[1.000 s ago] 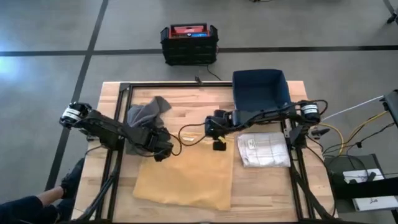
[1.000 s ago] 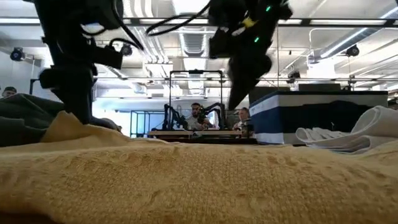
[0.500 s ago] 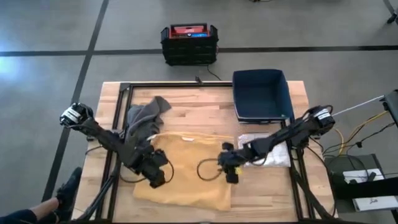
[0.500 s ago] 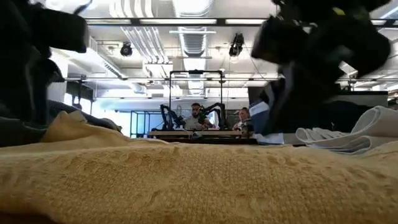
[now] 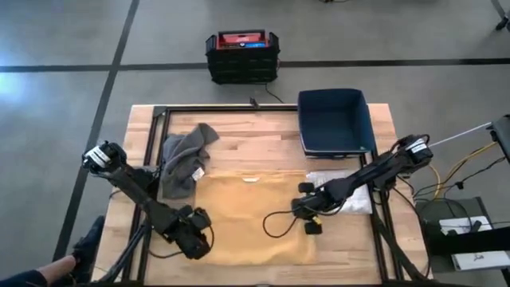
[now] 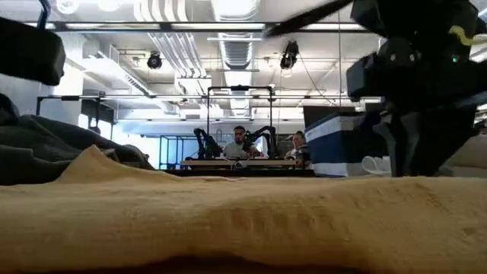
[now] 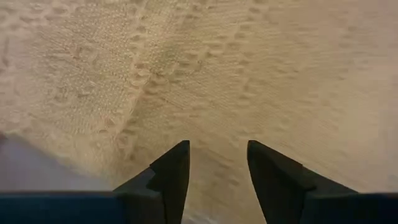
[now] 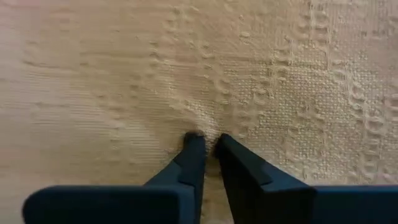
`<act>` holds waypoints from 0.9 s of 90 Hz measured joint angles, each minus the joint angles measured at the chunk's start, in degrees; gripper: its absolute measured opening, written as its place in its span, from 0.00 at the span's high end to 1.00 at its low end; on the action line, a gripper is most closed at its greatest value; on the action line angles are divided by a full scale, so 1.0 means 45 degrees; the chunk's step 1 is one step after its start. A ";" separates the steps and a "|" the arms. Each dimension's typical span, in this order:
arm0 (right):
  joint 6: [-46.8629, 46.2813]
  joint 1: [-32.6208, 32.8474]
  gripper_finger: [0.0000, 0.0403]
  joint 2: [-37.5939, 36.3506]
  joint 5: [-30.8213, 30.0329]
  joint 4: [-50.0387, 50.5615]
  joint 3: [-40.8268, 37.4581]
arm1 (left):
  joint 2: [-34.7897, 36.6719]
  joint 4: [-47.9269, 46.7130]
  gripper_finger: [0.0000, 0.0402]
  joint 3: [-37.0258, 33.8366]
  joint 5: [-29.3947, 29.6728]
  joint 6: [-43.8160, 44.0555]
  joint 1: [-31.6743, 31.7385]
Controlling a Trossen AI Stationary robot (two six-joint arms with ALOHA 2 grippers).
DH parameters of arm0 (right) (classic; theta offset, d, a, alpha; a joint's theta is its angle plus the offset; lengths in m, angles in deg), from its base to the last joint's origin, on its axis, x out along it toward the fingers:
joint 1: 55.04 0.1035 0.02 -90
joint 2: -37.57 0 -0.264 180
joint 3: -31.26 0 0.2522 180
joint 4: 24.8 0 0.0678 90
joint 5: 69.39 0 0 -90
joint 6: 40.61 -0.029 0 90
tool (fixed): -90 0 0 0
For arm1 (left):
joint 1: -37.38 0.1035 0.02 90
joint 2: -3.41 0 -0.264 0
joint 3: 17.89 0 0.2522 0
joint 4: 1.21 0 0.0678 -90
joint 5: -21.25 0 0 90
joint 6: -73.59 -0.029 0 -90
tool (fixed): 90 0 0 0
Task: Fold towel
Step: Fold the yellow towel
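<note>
A yellow towel (image 5: 247,215) lies spread flat on the wooden table, and it fills the foreground of the low view (image 6: 243,221). My left gripper (image 7: 217,158) stands open over the towel's near left corner (image 5: 195,239), with the towel's edge and bare table beside it. My right gripper (image 8: 208,142) is at the towel's right side (image 5: 309,222), pointing down, shut on a small pucker of cloth. My left gripper points down at the towel near its left edge; I cannot tell whether its fingertips touch the cloth. My right gripper pinches a small raised pucker of the towel (image 8: 208,127) between its two fingertips, from above. The towel around it lies flat on the table.
A crumpled grey cloth (image 5: 183,159) lies at the far left, touching the yellow towel's far left corner. A folded white towel (image 5: 344,191) sits right of the yellow one. A dark blue bin (image 5: 335,119) stands at the far right.
Both grippers have gone from the towel's far edge toward the table's near edge, the right one also toward the right edge. The towel now lies farther to the right.
</note>
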 joint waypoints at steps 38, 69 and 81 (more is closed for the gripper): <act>0.1653 -0.2033 0.93 -0.0462 -0.4082 -0.0237 0.1222 | 0.0736 -0.5786 0.81 0.1457 0.4455 -0.4643 0.3466; 0.1038 -0.3568 0.98 0.1180 -0.3448 -0.0224 0.0396 | 0.1046 -0.4485 0.91 -0.1803 0.3290 -0.7482 0.7122; 0.0929 -0.3532 0.99 0.1805 -0.3571 -0.0348 0.0367 | 0.1585 -0.4318 0.91 -0.2583 0.3386 -0.7062 0.7449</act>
